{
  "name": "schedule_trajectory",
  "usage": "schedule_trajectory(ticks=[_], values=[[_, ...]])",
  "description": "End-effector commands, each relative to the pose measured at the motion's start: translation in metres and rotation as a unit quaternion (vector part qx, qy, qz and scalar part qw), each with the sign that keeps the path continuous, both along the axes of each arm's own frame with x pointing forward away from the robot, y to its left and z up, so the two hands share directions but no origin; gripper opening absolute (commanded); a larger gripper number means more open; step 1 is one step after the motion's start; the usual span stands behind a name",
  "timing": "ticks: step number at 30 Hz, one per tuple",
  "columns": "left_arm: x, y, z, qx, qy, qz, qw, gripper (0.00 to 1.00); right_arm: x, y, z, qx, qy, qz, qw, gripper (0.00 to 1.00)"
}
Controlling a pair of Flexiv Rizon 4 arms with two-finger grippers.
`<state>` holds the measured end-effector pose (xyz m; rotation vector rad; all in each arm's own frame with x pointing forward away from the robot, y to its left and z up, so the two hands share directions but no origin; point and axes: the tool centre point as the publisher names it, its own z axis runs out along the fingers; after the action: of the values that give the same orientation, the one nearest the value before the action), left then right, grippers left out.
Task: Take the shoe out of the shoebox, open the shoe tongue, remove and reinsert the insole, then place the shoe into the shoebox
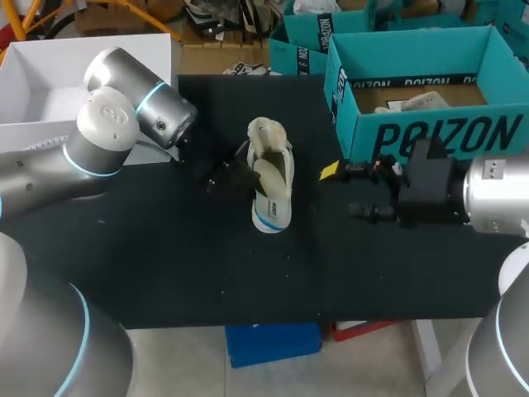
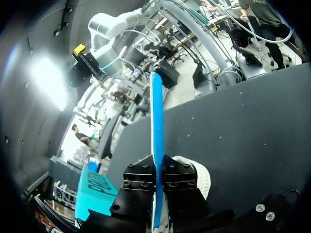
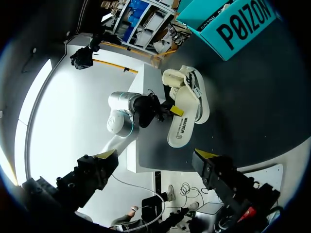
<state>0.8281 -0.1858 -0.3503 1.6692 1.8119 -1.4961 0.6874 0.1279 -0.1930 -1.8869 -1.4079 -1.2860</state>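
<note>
A white shoe lies on the black table, its cream tongue pulled open toward the far side. Its insole, white on top with a blue edge, sticks out of the shoe at the near end. My left gripper is at the shoe's left side, shut on the insole. In the left wrist view the insole stands edge-on between the shut fingers. My right gripper hangs open to the right of the shoe, holding nothing. In the right wrist view it faces the shoe and the insole.
The teal shoebox stands open at the back right, close behind my right gripper, with paper inside. A second teal box sits behind it. A white open box stands at the back left beside my left arm.
</note>
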Motion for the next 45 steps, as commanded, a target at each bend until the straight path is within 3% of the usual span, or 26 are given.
schedule_trajectory(ticks=[1,23,37,38,42,44,45], values=[[-0.001,-0.001,0.000,-0.002,-0.004,-0.001,1.000,0.00,0.000,0.001,0.000,-0.001,0.000,-0.001,1.000,1.00],[0.032,0.000,-0.019,0.024,-0.028,0.034,0.999,0.00,0.000,0.001,0.000,-0.001,0.000,-0.001,1.000,1.00],[0.041,0.002,-0.015,0.025,-0.034,0.043,0.998,0.05,0.000,0.001,0.000,-0.001,0.000,-0.001,1.000,1.00],[0.040,0.001,-0.015,0.026,-0.034,0.042,0.998,0.09,0.000,0.001,0.000,-0.001,0.000,-0.001,1.000,1.00],[0.035,0.000,-0.012,0.024,-0.032,0.039,0.998,0.47,0.000,0.001,0.000,-0.001,0.000,-0.001,1.000,1.00],[0.031,-0.002,-0.009,0.018,-0.031,0.036,0.999,0.98,0.000,0.001,0.000,-0.001,0.000,-0.001,1.000,1.00],[0.028,-0.002,-0.007,0.015,-0.032,0.034,0.999,1.00,0.000,0.001,0.000,-0.001,0.000,-0.001,1.000,1.00]])
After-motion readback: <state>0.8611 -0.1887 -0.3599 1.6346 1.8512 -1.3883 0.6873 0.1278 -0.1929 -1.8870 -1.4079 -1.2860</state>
